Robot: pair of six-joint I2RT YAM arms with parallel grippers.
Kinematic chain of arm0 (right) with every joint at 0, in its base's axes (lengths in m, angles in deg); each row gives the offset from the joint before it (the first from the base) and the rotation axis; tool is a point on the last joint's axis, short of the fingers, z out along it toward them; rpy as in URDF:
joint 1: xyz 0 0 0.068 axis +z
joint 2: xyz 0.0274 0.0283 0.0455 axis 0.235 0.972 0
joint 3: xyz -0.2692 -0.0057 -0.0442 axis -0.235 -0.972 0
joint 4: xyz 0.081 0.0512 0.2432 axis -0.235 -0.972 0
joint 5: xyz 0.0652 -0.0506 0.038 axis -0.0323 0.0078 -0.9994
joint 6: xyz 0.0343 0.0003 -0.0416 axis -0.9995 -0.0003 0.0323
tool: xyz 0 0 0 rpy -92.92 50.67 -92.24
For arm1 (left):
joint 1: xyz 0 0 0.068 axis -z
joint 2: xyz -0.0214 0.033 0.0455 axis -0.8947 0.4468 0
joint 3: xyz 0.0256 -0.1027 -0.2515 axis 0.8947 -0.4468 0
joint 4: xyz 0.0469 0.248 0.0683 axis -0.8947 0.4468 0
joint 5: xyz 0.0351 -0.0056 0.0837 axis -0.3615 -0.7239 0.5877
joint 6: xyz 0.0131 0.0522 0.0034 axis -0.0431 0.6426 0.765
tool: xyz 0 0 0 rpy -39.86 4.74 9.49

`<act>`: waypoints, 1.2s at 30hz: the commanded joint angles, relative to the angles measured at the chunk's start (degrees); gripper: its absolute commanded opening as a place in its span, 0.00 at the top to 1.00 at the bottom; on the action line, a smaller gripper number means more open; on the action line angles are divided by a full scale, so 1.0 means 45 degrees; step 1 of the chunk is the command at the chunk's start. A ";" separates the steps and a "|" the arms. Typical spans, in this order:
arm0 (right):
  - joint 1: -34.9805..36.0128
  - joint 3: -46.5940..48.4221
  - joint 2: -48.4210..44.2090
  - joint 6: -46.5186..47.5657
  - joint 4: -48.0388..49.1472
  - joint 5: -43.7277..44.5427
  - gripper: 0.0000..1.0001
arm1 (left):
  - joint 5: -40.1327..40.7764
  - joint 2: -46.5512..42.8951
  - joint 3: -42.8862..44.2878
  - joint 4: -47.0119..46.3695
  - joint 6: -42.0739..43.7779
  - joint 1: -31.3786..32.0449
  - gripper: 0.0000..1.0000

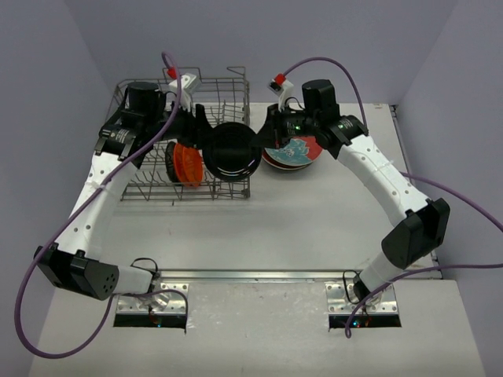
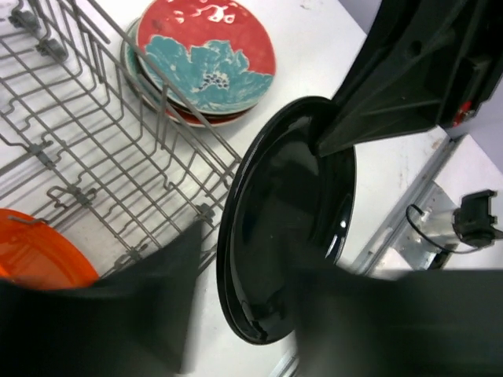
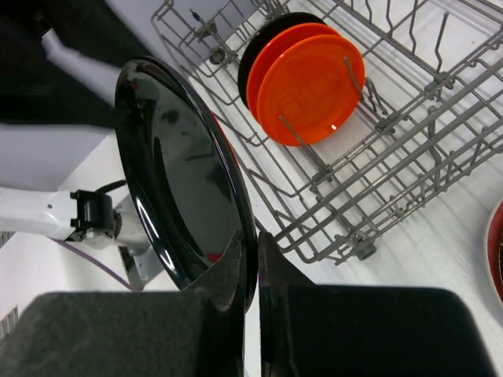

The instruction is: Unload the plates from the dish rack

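A glossy black plate [image 1: 232, 151] [image 2: 291, 228] [image 3: 181, 204] hangs on edge over the right end of the dish rack [image 1: 149, 184] [image 2: 94, 133] [image 3: 409, 141]. My right gripper [image 1: 263, 141] [image 3: 257, 239] is shut on its rim. My left gripper [image 1: 206, 135] [image 2: 247, 259] is open and straddles the opposite rim, with a gap showing beside its left finger. Two orange plates [image 1: 187, 163] [image 3: 310, 82] [image 2: 35, 255] stand in the rack with a dark plate [image 3: 263, 39] behind them. A red plate with a teal flower [image 1: 295, 151] [image 2: 206, 59] tops a stack on the table.
The stack of plates lies on the white table right of the rack, under my right wrist. The rack's upright tines and raised wire handles stand close to my left arm. Grey walls close in the back and sides. Cables loop from both wrists.
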 commanded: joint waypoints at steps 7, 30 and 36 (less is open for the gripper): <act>-0.4687 -0.2764 -0.2054 -0.0888 0.0635 0.0634 1.00 | 0.4146 0.0229 0.0617 -0.0656 -0.0714 0.0037 0.00; -1.0747 -0.3353 0.3703 -0.3374 0.2783 0.3940 1.00 | 0.5638 0.1106 0.0816 -0.0734 -0.1207 -0.0612 0.01; -1.0747 -0.3037 0.4875 -0.3535 0.3738 0.3829 1.00 | 0.5714 0.1203 0.0660 -0.0773 -0.1246 -0.0712 0.06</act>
